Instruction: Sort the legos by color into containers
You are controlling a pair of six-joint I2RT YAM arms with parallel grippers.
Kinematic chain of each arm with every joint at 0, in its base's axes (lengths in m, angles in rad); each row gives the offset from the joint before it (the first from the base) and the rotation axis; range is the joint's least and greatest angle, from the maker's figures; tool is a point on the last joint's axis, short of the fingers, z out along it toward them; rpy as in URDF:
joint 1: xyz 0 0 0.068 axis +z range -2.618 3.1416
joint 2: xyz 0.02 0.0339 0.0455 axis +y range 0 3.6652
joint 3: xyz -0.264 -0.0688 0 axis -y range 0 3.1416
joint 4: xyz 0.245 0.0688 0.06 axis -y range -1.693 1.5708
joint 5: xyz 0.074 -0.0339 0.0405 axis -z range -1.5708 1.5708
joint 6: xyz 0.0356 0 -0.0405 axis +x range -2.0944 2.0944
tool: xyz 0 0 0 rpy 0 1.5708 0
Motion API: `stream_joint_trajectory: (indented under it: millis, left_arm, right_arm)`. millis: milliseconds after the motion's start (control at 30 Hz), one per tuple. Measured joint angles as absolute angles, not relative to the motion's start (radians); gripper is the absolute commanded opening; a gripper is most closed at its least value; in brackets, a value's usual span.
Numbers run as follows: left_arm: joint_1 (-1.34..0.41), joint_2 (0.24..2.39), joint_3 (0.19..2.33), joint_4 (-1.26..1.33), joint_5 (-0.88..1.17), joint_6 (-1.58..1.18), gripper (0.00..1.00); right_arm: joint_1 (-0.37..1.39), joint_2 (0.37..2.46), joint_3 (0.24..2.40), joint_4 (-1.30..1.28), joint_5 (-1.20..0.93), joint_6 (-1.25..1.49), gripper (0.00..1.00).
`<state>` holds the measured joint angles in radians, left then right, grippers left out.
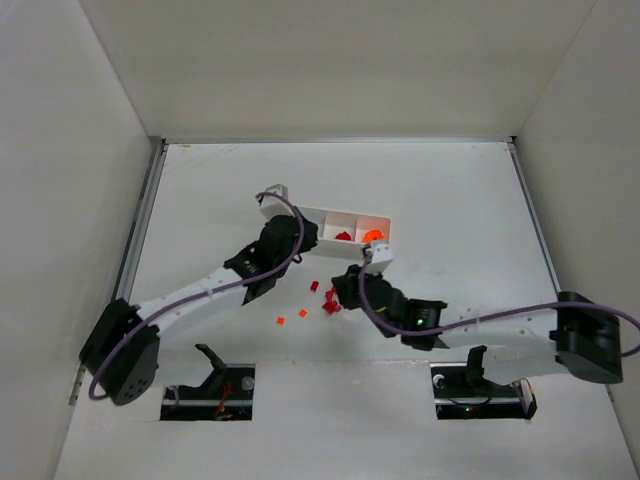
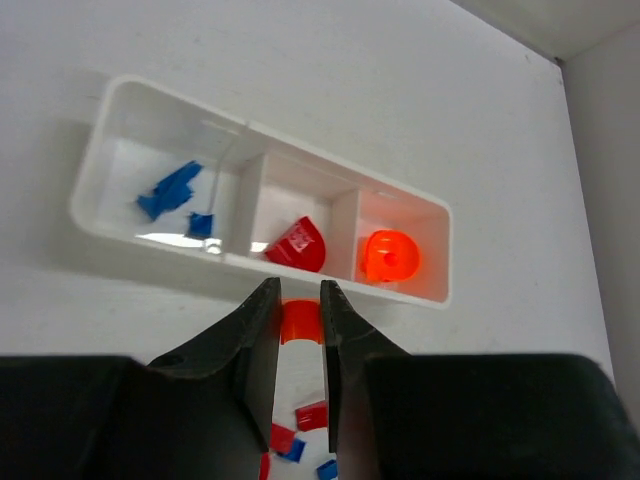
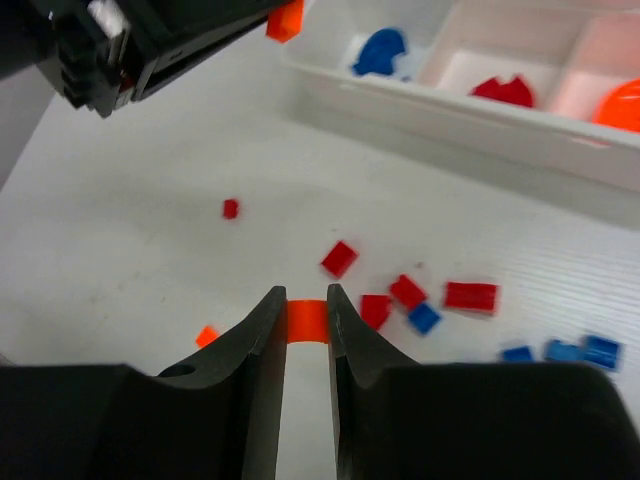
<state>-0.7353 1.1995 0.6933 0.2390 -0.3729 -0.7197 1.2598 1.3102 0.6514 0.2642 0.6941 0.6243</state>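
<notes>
The left gripper clenches an orange lego just short of the tray. The right gripper grips another orange piece among loose legos near the tray. Next, probably: carry both over the tray compartment holding the orange dome, then release.

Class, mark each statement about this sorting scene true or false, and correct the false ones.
1. The left gripper is shut on an orange brick. True.
2. The right gripper is open and holds nothing. False: it is shut on a second orange brick.
3. The middle compartment of the tray holds a red piece. True.
4. The blue pieces share a compartment with the rounded orange piece. False: they lie in opposite end compartments.
5. No bricks lie loose on the table. False: a red brick and a blue brick, among others, lie there.
</notes>
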Motion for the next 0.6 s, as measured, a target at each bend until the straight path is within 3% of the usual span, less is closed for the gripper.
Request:
stream_joint_trajectory:
  millis: [200,433,600]
  left_arm:
    - [-0.816,1.468,0.868,0.342,-0.350,-0.688,0.15]
    - [-0.836,1.751,1.059,0.382,-0.303,-0.676,0.16]
    - [-0.858,1.876,1.153,0.383,-0.287,-0.667,0.32]
  right_arm:
    - [1.078,0.977,0.443,0.215,0.702,0.650,0.22]
    - [0.836,0.774,0.395,0.155,0.628,0.654,0.22]
    - [0.720,0.794,0.395,0.152,0.540,0.653,0.22]
